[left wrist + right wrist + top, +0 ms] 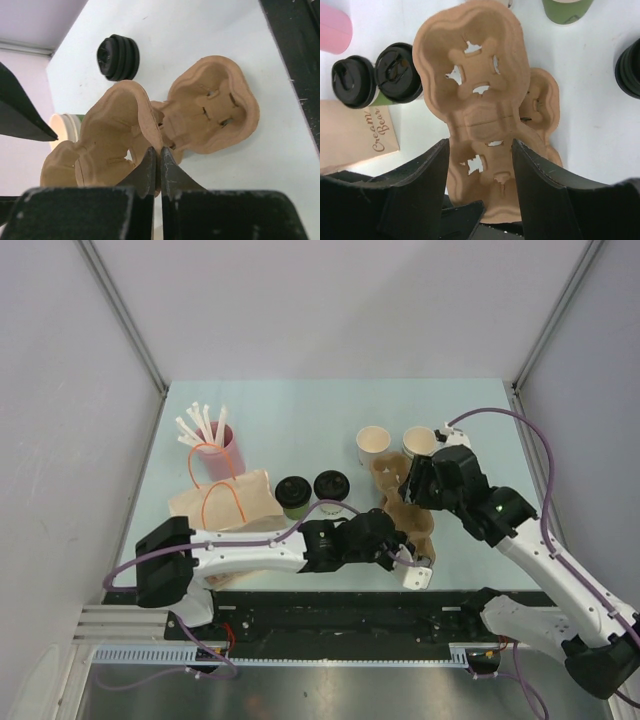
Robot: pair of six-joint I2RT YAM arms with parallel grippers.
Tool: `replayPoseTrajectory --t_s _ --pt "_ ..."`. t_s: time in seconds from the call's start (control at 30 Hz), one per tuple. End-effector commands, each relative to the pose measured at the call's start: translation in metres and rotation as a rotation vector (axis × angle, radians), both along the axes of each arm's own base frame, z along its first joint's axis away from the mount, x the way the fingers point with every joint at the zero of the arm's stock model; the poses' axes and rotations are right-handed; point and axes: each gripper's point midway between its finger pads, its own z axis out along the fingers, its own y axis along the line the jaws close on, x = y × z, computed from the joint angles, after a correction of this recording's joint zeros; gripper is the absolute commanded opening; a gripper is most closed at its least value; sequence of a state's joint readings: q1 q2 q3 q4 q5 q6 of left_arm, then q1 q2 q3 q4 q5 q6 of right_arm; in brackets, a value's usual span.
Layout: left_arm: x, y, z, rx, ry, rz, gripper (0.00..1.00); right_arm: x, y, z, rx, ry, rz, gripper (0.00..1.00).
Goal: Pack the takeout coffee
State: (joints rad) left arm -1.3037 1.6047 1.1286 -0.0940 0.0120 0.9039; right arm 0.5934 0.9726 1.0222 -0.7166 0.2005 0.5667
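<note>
The takeout coffee stands at table centre: a dark green cup (293,494) and a white cup (331,487), both with black lids, both showing in the right wrist view. Neither gripper touches them. My left gripper (403,543) (160,150) is shut on the rim of a brown pulp tray (112,132) (470,75), which is raised off a second tray (215,112) (542,105) lying flat. My right gripper (413,490) (480,150) hangs open over the raised tray, its fingers (427,185) on either side of the narrow middle.
A tan paper bag (225,502) (350,135) with orange handles lies left of the cups, and a pink cup of straws (215,445) stands behind it. Lidless white (373,445) and green (420,443) cups stand behind the trays. A stack of black lids (118,56) (627,67) sits nearby.
</note>
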Motion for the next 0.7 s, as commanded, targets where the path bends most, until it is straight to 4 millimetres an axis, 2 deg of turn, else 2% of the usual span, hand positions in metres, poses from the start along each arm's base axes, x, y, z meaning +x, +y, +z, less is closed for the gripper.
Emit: replayPoseTrajectory --t_s 0.0,0.03,0.07,0.1,0.13,0.17,0.2,0.23,0.27,0.3,0.37,0.4,0.43,0.47,0.53,0.6,0.67 --pt "0.014 0.014 0.043 -0.039 -0.161 0.061 0.0 -0.009 0.006 0.042 -0.043 -0.144 0.163 0.58" --pt "0.015 0.016 0.044 -0.027 -0.169 0.06 0.0 -0.012 0.01 0.063 -0.022 -0.231 0.221 0.59" --pt "0.016 0.024 0.037 0.02 -0.148 0.065 0.0 -0.018 0.014 0.074 -0.017 -0.282 0.293 0.62" --pt "0.012 0.021 0.046 0.007 -0.113 0.038 0.0 -0.019 0.011 0.083 -0.064 -0.351 0.332 0.66" --pt "0.01 0.022 0.045 0.017 -0.073 0.039 0.0 -0.02 0.005 0.101 -0.063 -0.428 0.326 0.7" --pt "0.006 0.029 0.04 0.058 -0.036 0.026 0.0 -0.021 0.004 0.11 -0.082 -0.474 0.353 0.75" --pt "0.005 0.028 0.048 0.049 -0.024 0.018 0.01 -0.022 0.003 0.117 -0.136 -0.532 0.409 0.77" --pt "-0.005 0.025 0.05 0.043 0.018 -0.026 0.0 -0.023 0.005 0.122 -0.159 -0.567 0.464 0.8" --pt "-0.01 0.028 0.048 0.067 0.043 -0.041 0.0 -0.037 0.021 0.126 -0.133 -0.596 0.613 0.85" --pt "-0.013 0.026 0.057 0.055 0.053 -0.052 0.01 -0.04 0.025 0.125 -0.143 -0.605 0.676 0.86" --pt "-0.023 0.029 0.059 0.078 0.093 -0.088 0.0 -0.035 0.026 0.119 -0.175 -0.569 0.76 0.87" --pt "-0.026 0.028 0.069 0.066 0.104 -0.103 0.01 -0.038 0.023 0.109 -0.188 -0.508 0.795 0.86" --pt "-0.031 0.029 0.069 0.073 0.131 -0.137 0.0 -0.046 0.03 0.109 -0.157 -0.501 0.884 0.86" --pt "-0.035 0.034 0.067 0.096 0.147 -0.146 0.01 -0.042 0.028 0.106 -0.134 -0.469 0.912 0.85" --pt "-0.04 0.04 0.066 0.12 0.152 -0.175 0.01 -0.057 0.035 0.121 -0.058 -0.492 1.008 0.85" --pt "-0.047 0.045 0.066 0.132 0.166 -0.21 0.01 -0.06 0.03 0.12 -0.068 -0.477 1.008 0.86" --pt "-0.053 0.054 0.063 0.16 0.172 -0.241 0.0 -0.052 0.02 0.109 -0.133 -0.439 0.968 0.86"
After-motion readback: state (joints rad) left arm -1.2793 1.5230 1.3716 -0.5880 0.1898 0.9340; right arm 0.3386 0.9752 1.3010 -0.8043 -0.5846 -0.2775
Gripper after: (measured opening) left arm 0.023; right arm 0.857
